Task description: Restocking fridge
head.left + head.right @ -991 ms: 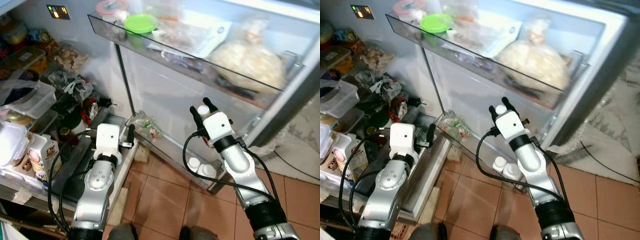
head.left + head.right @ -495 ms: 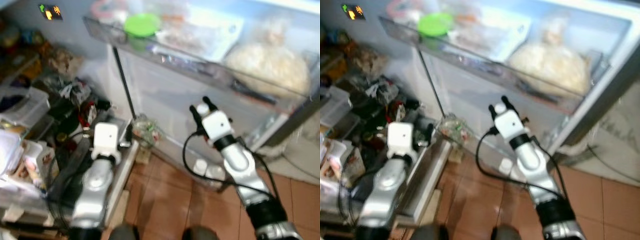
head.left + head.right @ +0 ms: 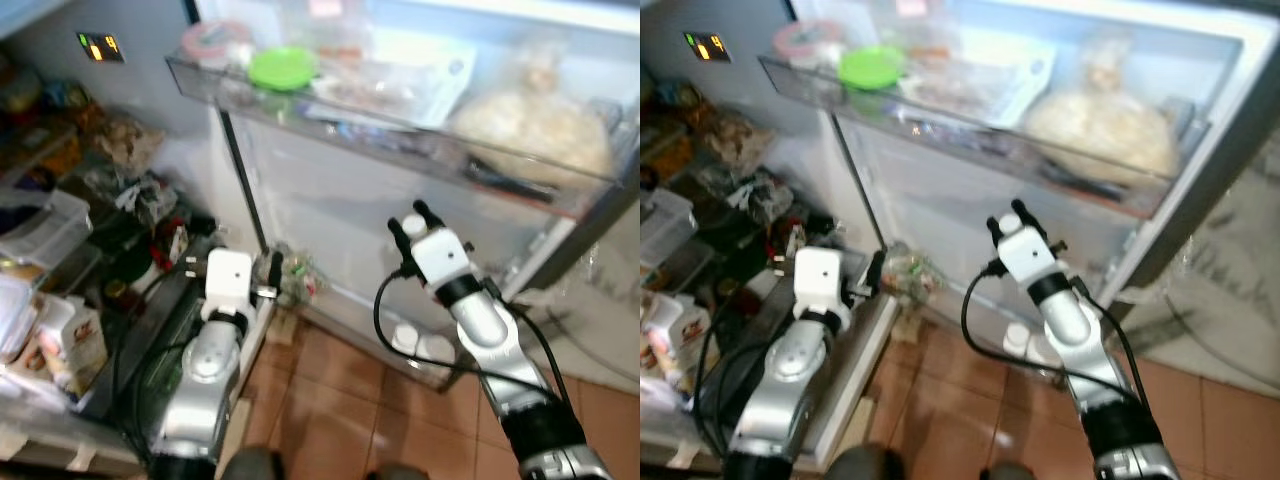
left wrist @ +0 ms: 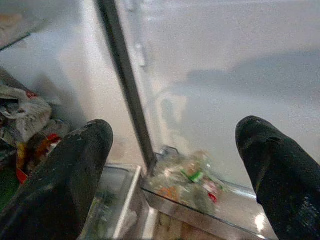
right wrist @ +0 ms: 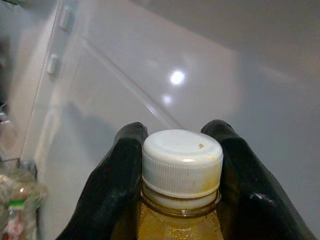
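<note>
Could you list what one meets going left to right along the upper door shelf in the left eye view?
Pink-lidded container → green lid → flat white packet → pale bulging bag.

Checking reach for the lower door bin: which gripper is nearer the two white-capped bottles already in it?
Right. The right gripper, shut on a white-capped bottle, is up above the bottles in the lower door bin. The left gripper, open, sits further off by the bin's far end.

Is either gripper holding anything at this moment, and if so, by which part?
The right gripper holds a white-capped bottle of yellowish liquid, its fingers closed on the neck and cap. The left gripper is open and holds nothing.
</note>
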Robot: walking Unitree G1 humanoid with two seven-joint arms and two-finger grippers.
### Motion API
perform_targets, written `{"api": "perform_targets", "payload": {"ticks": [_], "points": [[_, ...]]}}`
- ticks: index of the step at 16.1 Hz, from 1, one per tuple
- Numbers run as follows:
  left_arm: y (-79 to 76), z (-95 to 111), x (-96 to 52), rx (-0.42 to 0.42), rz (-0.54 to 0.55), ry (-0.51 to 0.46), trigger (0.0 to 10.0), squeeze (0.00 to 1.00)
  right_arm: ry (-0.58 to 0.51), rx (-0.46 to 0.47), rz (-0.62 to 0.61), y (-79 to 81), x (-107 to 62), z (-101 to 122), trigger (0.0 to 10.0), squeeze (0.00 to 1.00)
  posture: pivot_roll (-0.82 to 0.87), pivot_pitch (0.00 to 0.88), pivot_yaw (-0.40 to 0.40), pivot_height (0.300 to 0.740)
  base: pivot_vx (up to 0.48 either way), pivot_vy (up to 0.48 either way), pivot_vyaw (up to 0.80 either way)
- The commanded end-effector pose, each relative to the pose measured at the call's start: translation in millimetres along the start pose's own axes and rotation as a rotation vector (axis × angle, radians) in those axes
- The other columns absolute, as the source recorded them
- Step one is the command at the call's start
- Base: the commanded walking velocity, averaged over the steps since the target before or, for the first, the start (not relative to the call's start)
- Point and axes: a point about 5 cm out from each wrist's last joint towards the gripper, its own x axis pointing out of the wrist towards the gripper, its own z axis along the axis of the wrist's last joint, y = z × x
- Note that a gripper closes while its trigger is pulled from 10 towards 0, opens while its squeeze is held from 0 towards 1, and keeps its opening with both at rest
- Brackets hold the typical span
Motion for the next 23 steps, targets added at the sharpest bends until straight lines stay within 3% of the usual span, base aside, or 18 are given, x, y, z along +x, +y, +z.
{"api": "perform_targets", "payload": {"ticks": [1,6,11,15,20,23], "points": [[5.8,-2.0,-0.4,0.003,0.017,0.011,10.0,0.0,-0.06,-0.013,-0.014,-3.2,7.8,12.1,10.0,0.0,0.02,0.077,0.023,0.74,0.274,0.0,0.0],[5.4,-1.9,1.3,0.0,0.016,0.008,10.0,0.0,-0.067,-0.037,-0.009,-4.2,9.4,12.3,10.0,0.0,0.02,0.074,0.022,0.74,0.164,0.0,0.0],[6.8,-2.6,1.8,0.011,0.036,0.018,10.0,0.0,-0.074,-0.03,0.004,-3.1,10.3,12.7,10.0,0.0,0.02,0.073,0.022,0.74,0.0,0.0,0.52],[28.3,-8.3,-2.2,0.082,0.213,0.065,10.0,0.0,-0.095,0.052,0.079,16.8,15.9,17.8,10.0,0.0,0.04,0.08,0.02,0.74,0.0,0.0,0.0],[54.9,-11.9,-21.0,0.12,0.357,0.096,10.0,0.0,-0.108,0.171,0.127,52.1,32.6,27.5,10.0,0.0,0.09,0.111,0.02,0.74,0.0,0.0,0.0],[58.8,-11.9,-23.9,0.125,0.375,0.1,10.0,0.0,-0.074,0.251,0.113,60.6,39.8,27.5,10.0,0.0,0.1,0.114,0.004,0.74,0.0,0.0,0.0]]}}
